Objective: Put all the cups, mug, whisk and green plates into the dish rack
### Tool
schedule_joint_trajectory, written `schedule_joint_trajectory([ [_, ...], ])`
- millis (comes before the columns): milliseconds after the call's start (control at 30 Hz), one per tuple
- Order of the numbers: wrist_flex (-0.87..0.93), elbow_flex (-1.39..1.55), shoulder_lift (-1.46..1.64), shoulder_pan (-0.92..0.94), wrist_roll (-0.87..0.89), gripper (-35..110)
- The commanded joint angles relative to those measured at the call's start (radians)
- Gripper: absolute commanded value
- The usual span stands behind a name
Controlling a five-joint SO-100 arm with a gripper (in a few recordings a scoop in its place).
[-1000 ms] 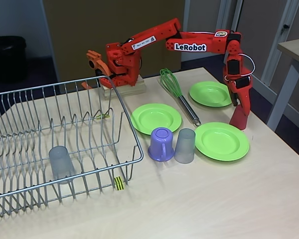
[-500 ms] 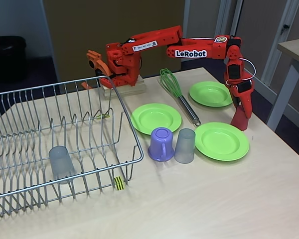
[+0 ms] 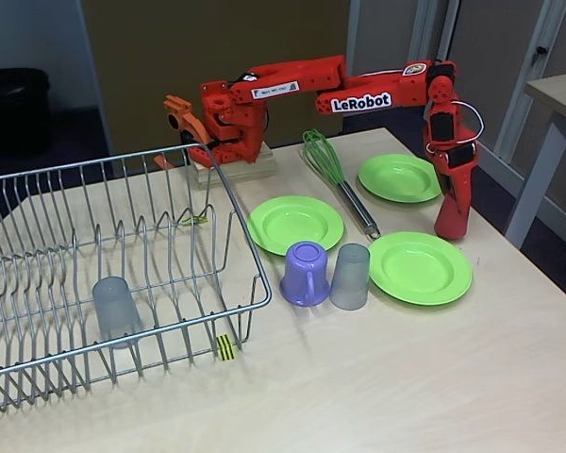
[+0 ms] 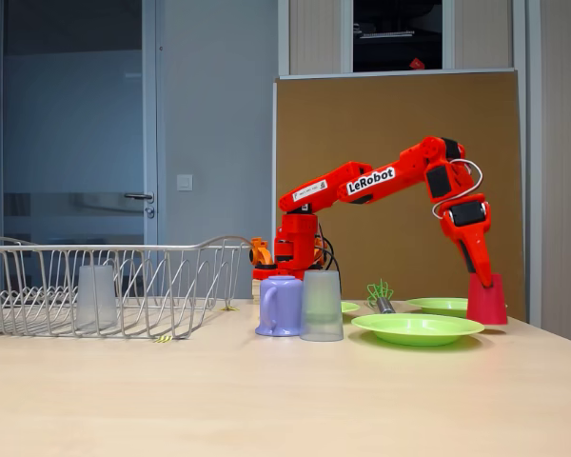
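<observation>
My claw is clamped on the red cup, upside down on the table's right edge btwn two green plates, w/ one grey cup already in the rack.

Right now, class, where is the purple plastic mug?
In both fixed views the lilac-purple plastic mug stands upside down between the silver wire rack and a translucent grey tumbler.
</observation>
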Motion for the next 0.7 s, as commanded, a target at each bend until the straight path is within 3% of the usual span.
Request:
schedule_joint_trajectory([
  [0, 0.041, 0.124, 0.268, 0.018, -0.052, 0],
  [133, -0.087, 0.612, 0.699, 0.091, -0.176, 0],
  [333, -0.091, 0.992, 1.118, 0.276, -0.360, 0],
  [667, -0.018, 1.117, 1.384, 0.727, -0.790, 0],
])
